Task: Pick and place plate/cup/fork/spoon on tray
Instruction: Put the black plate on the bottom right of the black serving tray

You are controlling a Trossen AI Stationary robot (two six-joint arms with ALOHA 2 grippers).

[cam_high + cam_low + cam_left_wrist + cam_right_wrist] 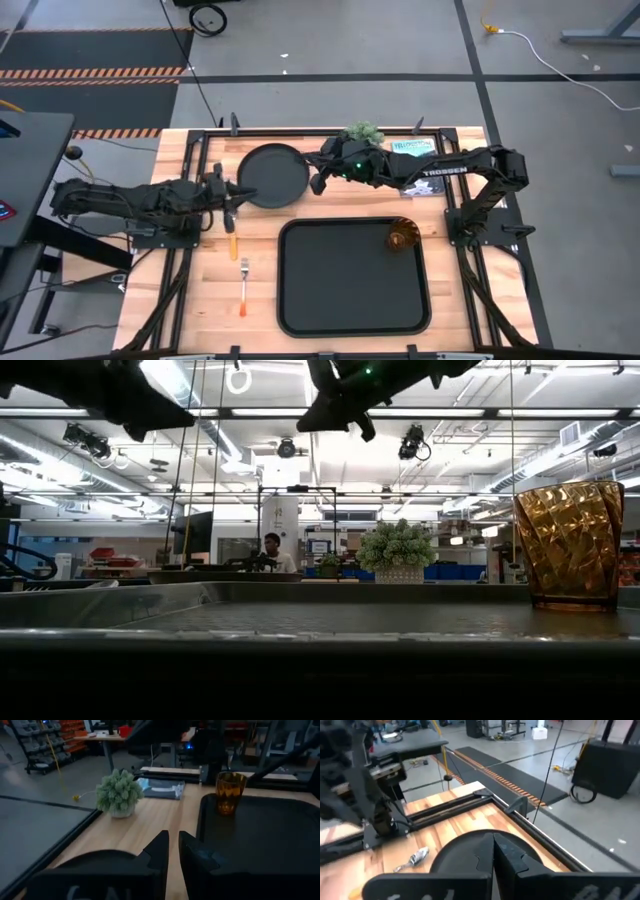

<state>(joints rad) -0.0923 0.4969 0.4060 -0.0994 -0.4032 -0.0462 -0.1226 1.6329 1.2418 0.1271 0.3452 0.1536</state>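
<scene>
The right gripper (316,183) hangs by the round black plate (272,175), fingers pressed together. The left gripper (240,192) waits opposite, fingers nearly together. The small amber cup (402,234) stands on the big black tray (350,290).

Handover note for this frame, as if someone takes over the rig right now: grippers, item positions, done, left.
Left gripper: shut and empty, at the plate's left rim, above the spoon.
Right gripper: shut and empty, at the plate's right rim.
Cup: upright in the tray's far right corner.
Plate: on the table beyond the tray.
Spoon and fork: on the table left of the tray, the fork nearer the front edge.
Done: cup.
Left: plate, fork, spoon.
</scene>
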